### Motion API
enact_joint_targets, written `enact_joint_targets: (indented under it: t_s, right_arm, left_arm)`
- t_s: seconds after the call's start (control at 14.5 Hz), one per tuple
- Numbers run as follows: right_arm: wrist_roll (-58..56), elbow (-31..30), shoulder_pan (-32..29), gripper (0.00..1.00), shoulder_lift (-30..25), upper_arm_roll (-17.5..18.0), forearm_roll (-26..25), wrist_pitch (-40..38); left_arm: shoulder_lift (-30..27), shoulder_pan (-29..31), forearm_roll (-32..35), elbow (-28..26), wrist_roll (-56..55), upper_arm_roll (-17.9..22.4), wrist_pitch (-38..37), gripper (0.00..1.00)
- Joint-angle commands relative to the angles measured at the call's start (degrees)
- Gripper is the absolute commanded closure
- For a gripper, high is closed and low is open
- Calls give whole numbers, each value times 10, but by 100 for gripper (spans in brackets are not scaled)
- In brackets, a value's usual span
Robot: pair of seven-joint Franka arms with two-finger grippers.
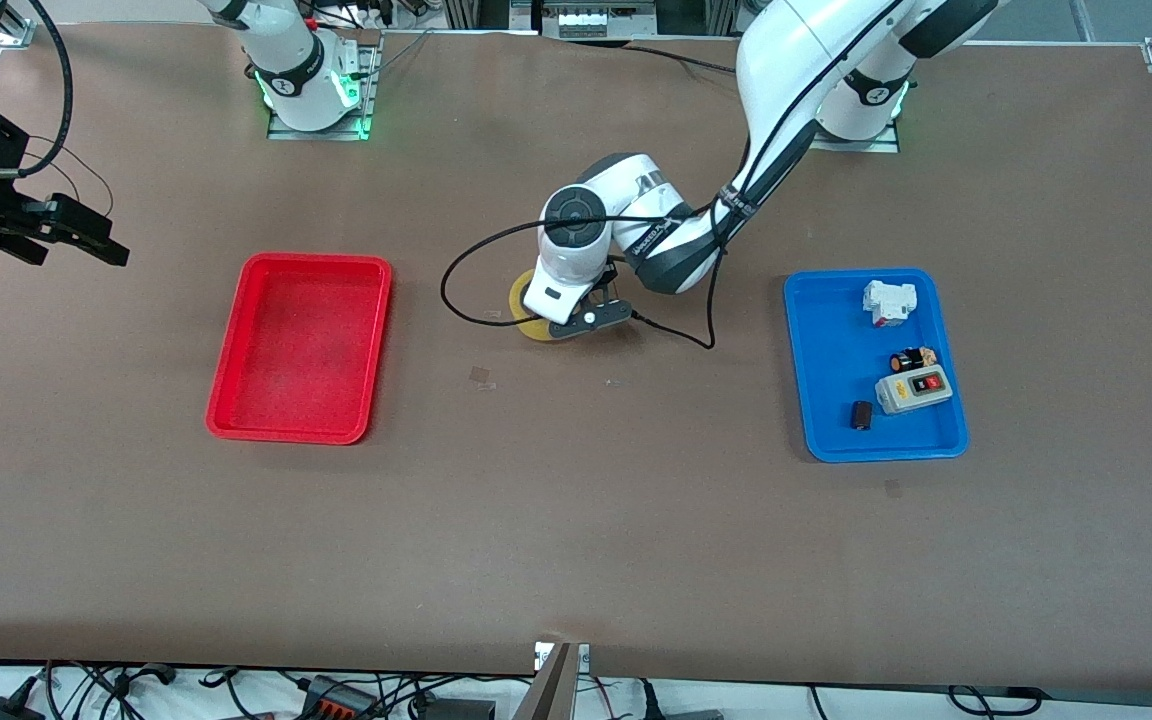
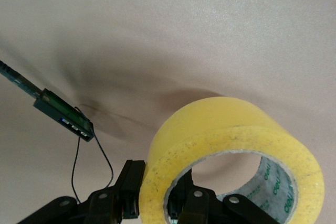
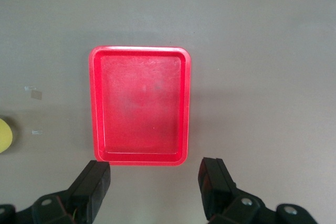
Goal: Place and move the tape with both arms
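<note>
My left hand is down low on the tabletop, in the middle, between the red tray and the blue tray. It holds the tape. My fingers are closed on the wall of the yellow roll: one finger is on the outside and one is inside the big hole. In my left wrist view the tape looks big and close, and it is held roughly flat. I cannot tell if it touches the tabletop or hangs just over it.

My right hand waits up in the air over the right arm's end of the tabletop. Its fingers are wide apart and hold nothing. In my right wrist view I look down on the red tray, which has nothing in it. A bit of the yellow tape shows at the edge of that view.

The blue tray has small things in it: a white block, a grey box with red and black buttons, a small black thing and a little dark and gold part. Two small bits of clear sticky tape lie flat on the tabletop, a little nearer to the front camera than the roll.
</note>
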Motion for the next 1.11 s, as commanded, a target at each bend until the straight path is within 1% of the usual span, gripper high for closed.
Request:
enact_joint_targets:
  t_s: [0.0,0.14,0.21,0.35,0.41,0.48,0.69,0.83,0.97,1.04]
  right_arm:
    - [-8,-5,5,1,-7,5,5,3]
    - [-3,-10,15,2,-7,6,5,-1]
    - [1,-10,21,2,-7,6,5,1]
    - [2,-10,23,2,-5,6,5,6]
    - [3,-10,24,2,-1,7,5,10]
    - [3,-11,26,2,1,7,5,14]
    - [3,-15,46,2,5,7,5,15]
    - [3,-16,56,3,6,7,5,20]
    - [4,-24,67,4,5,8,5,28]
    - [4,-27,77,4,5,8,5,34]
  left_arm:
    - [26,-23,15,48,-26,18,-12,88]
    - [35,-23,15,59,-40,19,-12,83]
    - [35,-23,14,59,-42,19,-12,76]
    - [35,-23,15,59,-42,19,-9,32]
    - [34,-23,16,59,-41,23,-9,6]
    - [33,-23,16,59,-41,25,-9,0]
    - [20,-13,18,59,-41,26,-13,0]
    - [-6,21,22,55,-38,26,-31,0]
    - [-40,56,22,56,-22,23,-83,0]
    - [-54,74,22,55,-5,20,-95,0]
